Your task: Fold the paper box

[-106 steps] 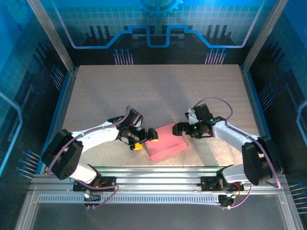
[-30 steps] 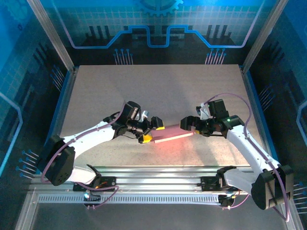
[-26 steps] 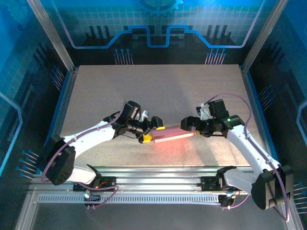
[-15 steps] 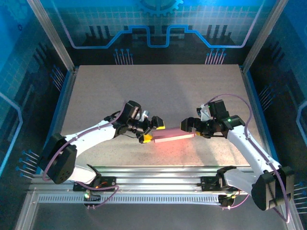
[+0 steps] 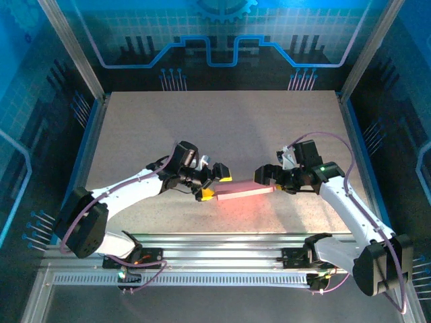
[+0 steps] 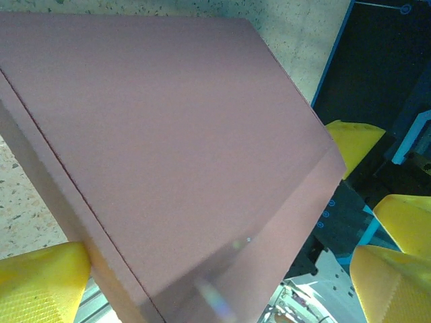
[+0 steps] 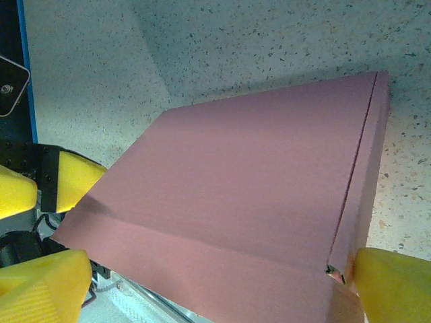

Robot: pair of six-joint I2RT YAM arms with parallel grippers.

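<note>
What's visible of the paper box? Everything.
The box is thin, matte pink cardboard folded into a shallow rectangle, with crease lines and a narrow side panel along one edge. One corner shows a small gap. It is held up over the near middle of the table, tipped so the top view sees it almost edge-on. Its ends lie between the wide jaws of the left gripper and right gripper.

Paper box (image 5: 244, 193) between left claw (image 5: 215, 186), right claw (image 5: 265, 177)
</note>
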